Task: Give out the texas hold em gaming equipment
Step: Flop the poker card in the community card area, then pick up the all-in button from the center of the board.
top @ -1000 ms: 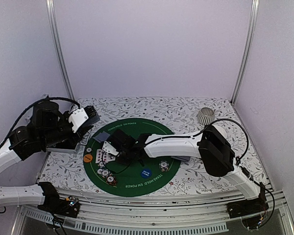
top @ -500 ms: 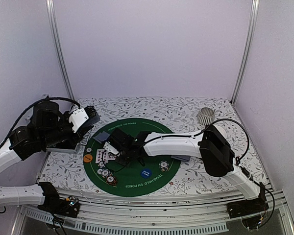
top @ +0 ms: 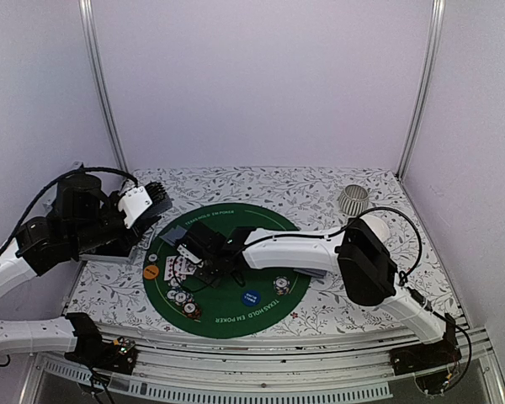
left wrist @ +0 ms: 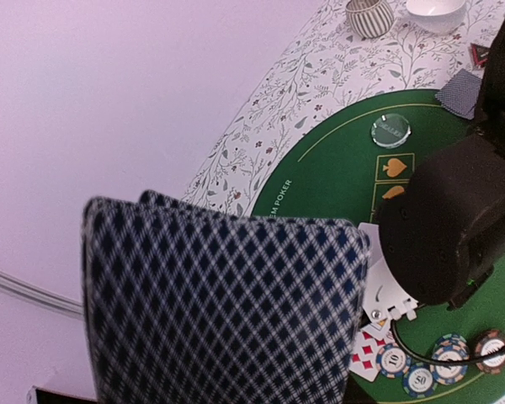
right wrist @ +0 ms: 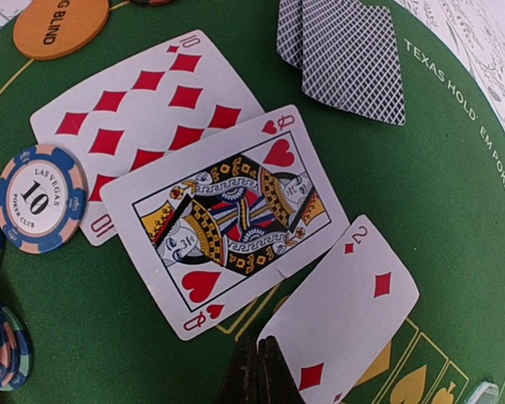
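This looks like the flop stage of the deal. Three face-up cards sit in a crooked fan on the round green felt mat (top: 236, 316): the ten of diamonds (right wrist: 143, 109), the queen of hearts (right wrist: 227, 219) overlapping it, and the two of diamonds (right wrist: 353, 311) right up against the queen. The right gripper (right wrist: 257, 374) is reached way across to that side of the mat. Its fingertips are pressed together at the edge of the two, with the card's corner pinched between them.

The left gripper (top: 151, 200) is parked off the mat's left edge, clamped on the thick deck of blue checker-backed playing cards (left wrist: 219, 311) and holding it up off the table. A pair of face-down cards (right wrist: 345, 55) lies just beyond the flop. The orange round big-blind button (right wrist: 59, 25) sits near the ten, and a blue-and-cream striped 10 chip (right wrist: 40, 199) is right against the ten's edge.

My guess for next: the right arm has to let go and lift clear without dragging the two along, then head over to the deck for another card.
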`<state>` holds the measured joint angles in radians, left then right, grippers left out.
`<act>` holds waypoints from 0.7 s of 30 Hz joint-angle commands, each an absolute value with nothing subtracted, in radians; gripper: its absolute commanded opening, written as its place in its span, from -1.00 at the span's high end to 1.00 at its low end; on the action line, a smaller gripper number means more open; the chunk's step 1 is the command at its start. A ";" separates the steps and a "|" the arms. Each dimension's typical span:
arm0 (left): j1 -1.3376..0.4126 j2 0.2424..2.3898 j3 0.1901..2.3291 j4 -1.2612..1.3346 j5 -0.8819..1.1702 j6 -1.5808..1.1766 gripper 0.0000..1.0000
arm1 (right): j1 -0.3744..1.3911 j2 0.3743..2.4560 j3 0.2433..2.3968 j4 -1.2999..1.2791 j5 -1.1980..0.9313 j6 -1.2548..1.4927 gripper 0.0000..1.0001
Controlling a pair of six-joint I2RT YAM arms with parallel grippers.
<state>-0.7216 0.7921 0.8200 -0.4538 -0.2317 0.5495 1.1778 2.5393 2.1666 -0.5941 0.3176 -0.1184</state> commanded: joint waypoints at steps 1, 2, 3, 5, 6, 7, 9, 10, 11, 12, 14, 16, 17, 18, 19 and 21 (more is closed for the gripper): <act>-0.713 0.792 0.813 -0.422 -0.223 0.549 0.24 | 1.177 2.568 2.194 -0.624 0.287 -0.086 0.97; -0.713 0.790 0.813 -0.422 -0.223 0.549 0.24 | 1.177 2.567 2.195 -0.627 0.278 -0.085 0.97; -0.713 0.790 0.812 -0.422 -0.223 0.549 0.24 | 1.177 2.566 2.195 -0.628 0.267 -0.082 0.97; -0.713 0.790 0.810 -0.421 -0.221 0.549 0.25 | 1.177 2.566 2.202 -0.632 0.249 -0.078 0.96; -0.713 0.790 0.810 -0.420 -0.221 0.548 0.24 | 1.178 2.566 2.207 -0.635 0.242 -0.075 0.95; -0.713 0.791 0.810 -0.420 -0.219 0.548 0.24 | 1.177 2.565 2.211 -0.638 0.237 -0.073 0.91; -0.713 0.792 0.810 -0.420 -0.218 0.548 0.24 | 1.177 2.561 2.216 -0.644 0.229 -0.068 0.77; -0.713 0.792 0.810 -0.420 -0.218 0.548 0.24 | 1.177 2.555 2.217 -0.645 0.224 -0.068 0.70; -0.712 0.792 0.810 -0.420 -0.218 0.548 0.24 | 1.177 2.546 2.218 -0.645 0.213 -0.065 0.60; -0.713 0.792 0.810 -0.420 -0.218 0.548 0.24 | 1.175 2.536 2.218 -0.644 0.192 -0.063 0.48; -0.713 0.790 0.810 -0.422 -0.218 0.548 0.25 | 1.167 2.504 2.215 -0.640 0.155 -0.051 0.31; -0.713 0.790 0.810 -0.422 -0.217 0.548 0.24 | 1.156 2.464 2.200 -0.627 0.120 -0.035 0.23; -0.713 0.790 0.810 -0.422 -0.218 0.548 0.24 | 1.148 2.437 2.183 -0.612 0.104 -0.027 0.20; -0.713 0.790 0.811 -0.423 -0.218 0.547 0.24 | 1.140 2.411 2.158 -0.593 0.087 -0.014 0.17; -0.713 0.789 0.811 -0.423 -0.218 0.547 0.24 | 1.130 2.376 2.129 -0.567 0.071 -0.008 0.13; -0.713 0.787 0.813 -0.423 -0.220 0.548 0.24 | 1.111 2.295 2.062 -0.516 0.045 0.028 0.06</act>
<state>-0.7216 0.7921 0.8181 -0.4534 -0.2249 0.5495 1.1587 2.4916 2.1422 -0.6132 0.1284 -0.0391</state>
